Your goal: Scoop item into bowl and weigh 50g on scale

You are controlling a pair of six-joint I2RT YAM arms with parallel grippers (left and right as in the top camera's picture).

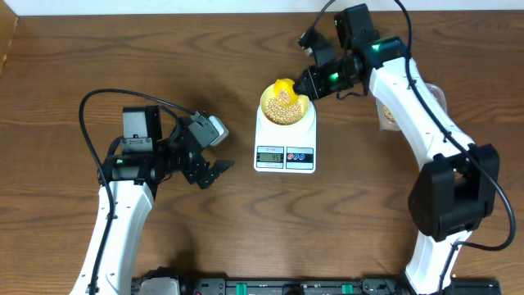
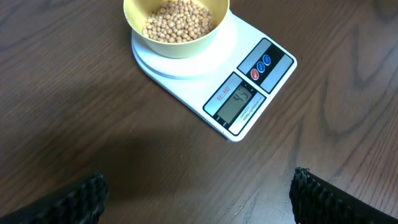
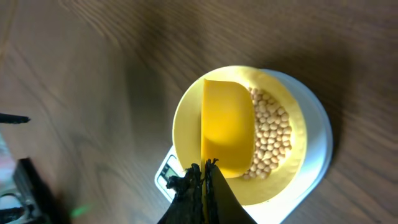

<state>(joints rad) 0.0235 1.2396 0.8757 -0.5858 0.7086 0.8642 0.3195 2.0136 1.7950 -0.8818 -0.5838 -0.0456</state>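
Observation:
The pale-yellow bowl (image 1: 285,104) stands on the white scale (image 1: 285,150) and holds many tan beans (image 1: 282,102). The left wrist view shows the bowl (image 2: 177,38), its beans (image 2: 178,22) and the scale (image 2: 249,99) with digits lit on its display. My right gripper (image 1: 314,82) is shut on the handle of a bright yellow scoop (image 3: 227,127), whose head sits tilted over the bowl (image 3: 286,180) above the beans (image 3: 268,134). My left gripper (image 1: 214,170) is open and empty, left of the scale, above bare table.
A clear tub with beans (image 1: 391,115) lies at the right, mostly hidden behind my right arm. Dark wooden table (image 1: 246,229) all around. The left arm's cable loops at the left (image 1: 86,115).

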